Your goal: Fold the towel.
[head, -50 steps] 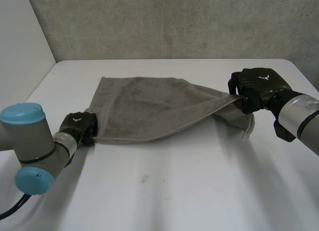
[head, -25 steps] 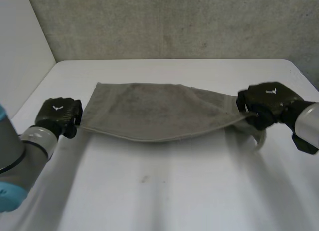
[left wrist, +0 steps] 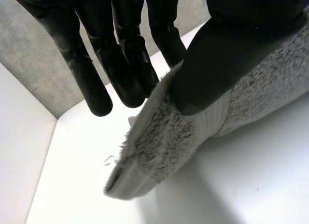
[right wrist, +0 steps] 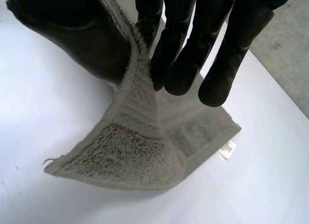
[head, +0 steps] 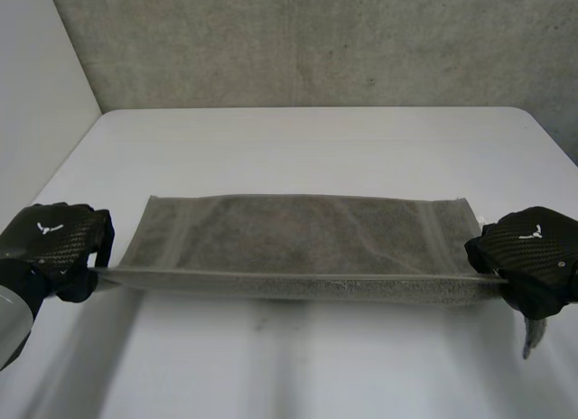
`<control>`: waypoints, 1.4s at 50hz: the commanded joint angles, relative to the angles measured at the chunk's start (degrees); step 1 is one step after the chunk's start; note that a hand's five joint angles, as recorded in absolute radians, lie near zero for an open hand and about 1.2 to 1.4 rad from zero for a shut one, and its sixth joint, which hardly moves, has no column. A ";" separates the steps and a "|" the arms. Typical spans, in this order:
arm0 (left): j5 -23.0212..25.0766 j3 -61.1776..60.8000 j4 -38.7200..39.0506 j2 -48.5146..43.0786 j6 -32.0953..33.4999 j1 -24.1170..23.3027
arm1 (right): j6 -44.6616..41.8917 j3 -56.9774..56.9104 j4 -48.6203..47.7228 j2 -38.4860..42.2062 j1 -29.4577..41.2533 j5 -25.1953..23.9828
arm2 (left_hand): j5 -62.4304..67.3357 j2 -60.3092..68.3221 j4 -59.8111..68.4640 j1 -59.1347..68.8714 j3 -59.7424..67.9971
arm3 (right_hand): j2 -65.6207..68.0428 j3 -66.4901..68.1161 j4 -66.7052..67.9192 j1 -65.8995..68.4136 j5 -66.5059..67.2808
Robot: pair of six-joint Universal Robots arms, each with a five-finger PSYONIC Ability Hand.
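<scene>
At the lower left of the head view, the left hand (head: 54, 255) is seen clamped on a near corner of the towel (head: 307, 237). In its wrist view the cloth is pinched between the thumb (left wrist: 212, 64) and the fingers (left wrist: 123, 74). At the lower right, the right hand (head: 533, 265) is closed on the other near corner. In its wrist view the hem is nipped between thumb and fingers, and a small white tag (right wrist: 227, 150) is seen on the cloth beyond the fingertips.

Between the two hands the near long edge is drawn taut and raised off the table (head: 307, 139), running straight across the frame from left to right. From that edge the towel slopes away up the frame, where its far long edge appears to rest on the table. The long axis is thus set across the robot, with one hand at each end and neither nearer.

A lengthwise fold is judged to be the step in hand. The held edge would need to be carried away from the robot and laid on the far edge, with both hands moved together so that the corners are matched.
</scene>
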 commanded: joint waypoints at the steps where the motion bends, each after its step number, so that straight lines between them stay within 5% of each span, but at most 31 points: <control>1: 0.09 0.53 5.30 -6.08 2.30 0.15 | -2.19 1.01 -8.56 6.45 0.52 0.14 | 11.10 10.24 10.25 11.73 10.31 | 3.43 3.17 2.77 3.02 2.26; 6: -0.61 6.23 11.54 -17.39 2.30 -0.46 | -2.36 -0.92 -14.97 13.57 0.52 0.93 | 11.10 10.24 10.25 11.73 10.31 | 3.43 3.17 2.77 3.02 2.26; 28: -7.47 36.81 13.65 -49.49 1.16 -4.51 | 0.36 -21.40 -29.04 40.82 7.37 2.51 | 11.10 10.24 10.25 11.73 10.31 | 3.43 3.17 2.77 3.02 2.26; 58: -8.17 51.77 15.68 -62.24 -2.00 -6.00 | 4.84 -35.81 -38.18 54.09 7.64 1.81 | 11.10 10.24 10.25 11.73 10.31 | 3.43 3.17 2.77 3.02 2.26; 70: -9.66 53.97 15.68 -62.60 -1.74 -5.91 | 7.39 -39.50 -38.18 58.04 7.72 -2.94 | 11.10 10.24 10.25 11.73 10.31 | 3.43 3.17 2.77 3.02 2.26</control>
